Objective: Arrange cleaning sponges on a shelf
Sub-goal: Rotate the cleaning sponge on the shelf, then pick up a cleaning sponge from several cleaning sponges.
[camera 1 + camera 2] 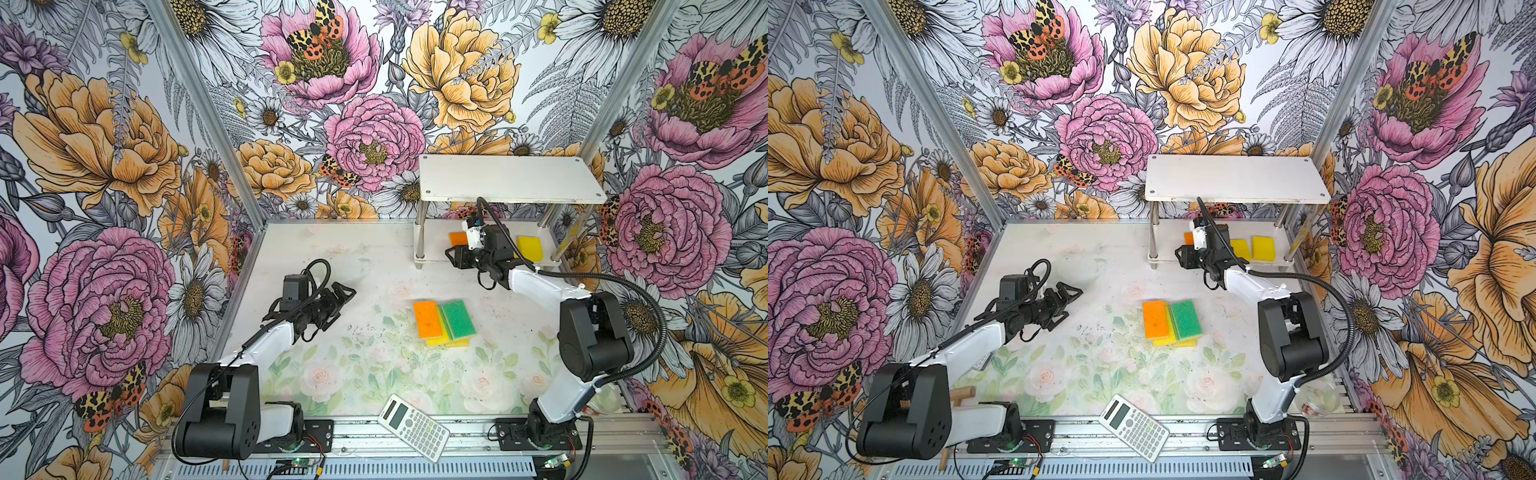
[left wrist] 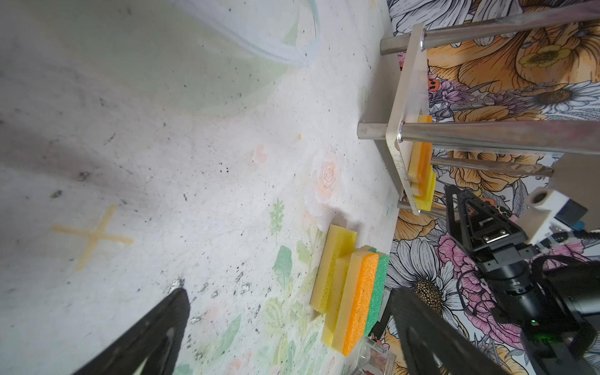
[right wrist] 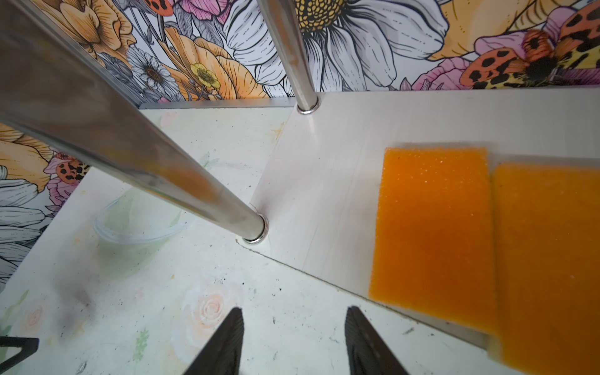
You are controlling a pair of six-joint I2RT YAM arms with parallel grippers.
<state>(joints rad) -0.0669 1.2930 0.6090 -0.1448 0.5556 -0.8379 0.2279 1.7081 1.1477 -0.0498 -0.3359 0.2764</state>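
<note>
Two black tips of the right gripper (image 3: 293, 341) stand moderately apart with nothing between them, low in the wrist frame and just off the shelf (image 3: 324, 181), where two orange sponges (image 3: 435, 233) lie side by side on the lower board. Mid-frame in a top view, the left gripper (image 1: 341, 301) gapes wide and empty, near a sponge pile (image 1: 442, 322) on the table (image 1: 374, 257).

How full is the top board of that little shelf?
Empty. In both top views the top board is bare; the shelved sponges lie on the lower board.
</note>
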